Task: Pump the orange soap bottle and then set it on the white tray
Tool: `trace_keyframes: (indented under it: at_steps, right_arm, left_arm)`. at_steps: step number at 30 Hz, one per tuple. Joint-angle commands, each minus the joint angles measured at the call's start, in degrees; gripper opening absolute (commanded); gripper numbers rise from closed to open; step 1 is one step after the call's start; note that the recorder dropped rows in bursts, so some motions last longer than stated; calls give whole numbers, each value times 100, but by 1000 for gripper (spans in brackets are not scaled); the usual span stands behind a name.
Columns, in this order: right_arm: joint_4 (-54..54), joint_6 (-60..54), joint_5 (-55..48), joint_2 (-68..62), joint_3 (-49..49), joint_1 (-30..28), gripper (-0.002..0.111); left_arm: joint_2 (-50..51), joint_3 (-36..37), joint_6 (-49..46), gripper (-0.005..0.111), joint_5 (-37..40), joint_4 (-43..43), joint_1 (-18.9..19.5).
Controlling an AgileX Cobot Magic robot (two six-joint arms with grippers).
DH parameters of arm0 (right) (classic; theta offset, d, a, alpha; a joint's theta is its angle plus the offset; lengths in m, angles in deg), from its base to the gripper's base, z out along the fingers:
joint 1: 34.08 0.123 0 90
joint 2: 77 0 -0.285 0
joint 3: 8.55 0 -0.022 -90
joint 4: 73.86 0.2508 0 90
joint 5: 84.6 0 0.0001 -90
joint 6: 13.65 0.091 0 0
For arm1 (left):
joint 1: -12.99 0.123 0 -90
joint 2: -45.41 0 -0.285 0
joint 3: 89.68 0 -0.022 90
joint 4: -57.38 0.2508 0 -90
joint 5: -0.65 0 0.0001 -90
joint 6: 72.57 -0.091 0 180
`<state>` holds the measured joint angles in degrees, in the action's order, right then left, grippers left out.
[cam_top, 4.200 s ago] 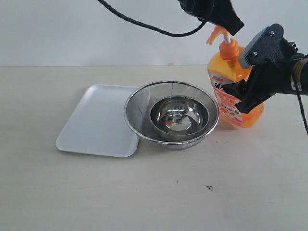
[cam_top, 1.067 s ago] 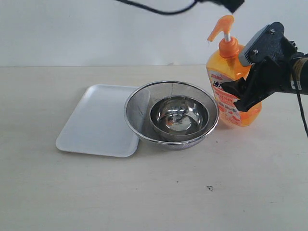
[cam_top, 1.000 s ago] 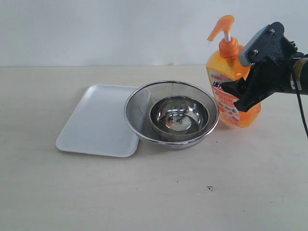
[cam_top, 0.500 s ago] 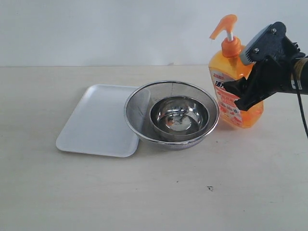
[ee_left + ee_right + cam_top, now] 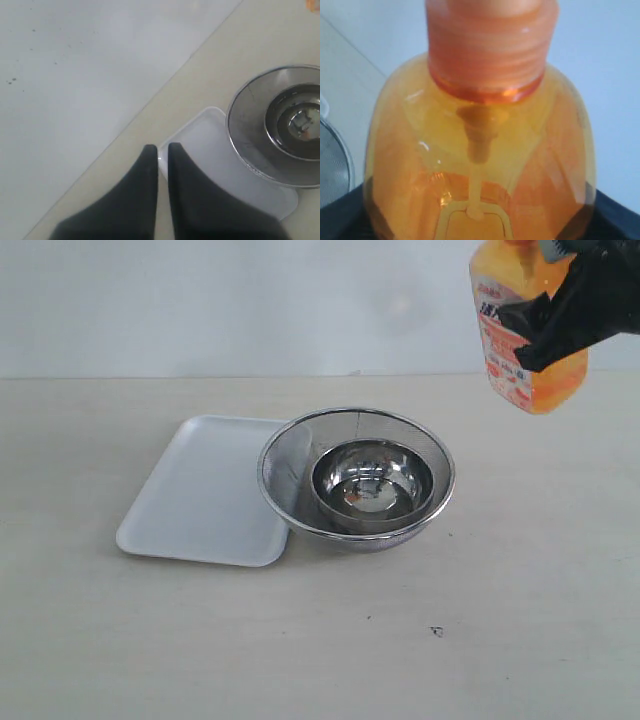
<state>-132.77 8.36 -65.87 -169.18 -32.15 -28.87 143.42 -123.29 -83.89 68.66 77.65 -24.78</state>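
My right tool [image 5: 540,308] is pinching the orange soap bottle [image 5: 548,385] around its body and has it up in the air, leaning a bit. The pump head is cut off at the top of the exterior view. In the right wrist view it's just the bottle's shoulder and collar, with the black fingers at either side lower down.

What worries me:
- The body is smooth and rounded with liquid inside, so if the grip is marginal it could slide or rotate during the carry.
- The mesh strainer [image 5: 290,465], with the small steel bowl [image 5: 372,480] in it, sits below the tool, right between it and the white tray [image 5: 200,490]. If I carry too low, the base clips the rim.
- The strainer also overlaps the tray's nearer edge, so only the farther part is usable. If I set a tall bottle on the low rim, it'll probably topple.

My left tool [image 5: 159,165] is pressed together on nothing, high up and still moving, with the tray and strainer below it.

Compared with half a second back, the bottle was standing on the table [image 5: 450,640] beside the strainer and now it's well clear. About four seconds back the left arm was over the pump head. Now it's gone from the exterior view.
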Motion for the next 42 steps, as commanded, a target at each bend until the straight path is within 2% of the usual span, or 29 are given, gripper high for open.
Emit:
trace_keyframes:
  at_steps: [1,4,6,11,12,15,18,19,21,25,30,38,42]
  right_arm:
    - [-677,1105,1128,437,102,-1,0]
    - [-807,1729,2341,516,102,9,0]
    - [-794,1989,2777,516,154,116,0]
    - [-721,2063,2225,456,376,1035,0]
    - [-680,1983,2095,340,537,1466,0]
    - [-312,1984,1761,63,885,1969,0]
    - [-1,2012,1527,-506,1429,2416,0]
    - [26,2088,1527,-785,1688,2588,0]
    - [221,2166,1527,-1252,2128,2752,0]
    - [279,2636,1243,-2239,3012,2895,0]
    - [-36,2897,632,-3017,3869,3110,0]
    - [-553,3711,191,-3551,4304,3245,0]
    - [-863,3724,75,-3692,4304,3349,0]
  left_arm:
    - [-454,824,462,5,-752,-104,156]
    - [-861,1582,753,5,-1324,-119,240]
    - [-1120,2079,1003,5,-1690,-119,286]
    - [-1761,3444,1563,5,-2665,-68,351]
    - [-2005,3885,1828,5,-3131,8,351]
    - [-2317,4438,2397,5,-3480,298,351]
    - [-2754,5031,3713,5,-3503,1496,351]
    - [-3012,5265,4551,5,-3503,2217,351]
    - [-3495,5595,5556,5,-3503,3001,351]
    - [-4118,6357,6016,5,-3414,3137,351]
    - [-4414,7309,6690,5,-3415,3334,351]
    - [-5051,7919,8159,5,-3370,4463,351]
    - [-5209,7953,8161,5,-3370,4513,351]
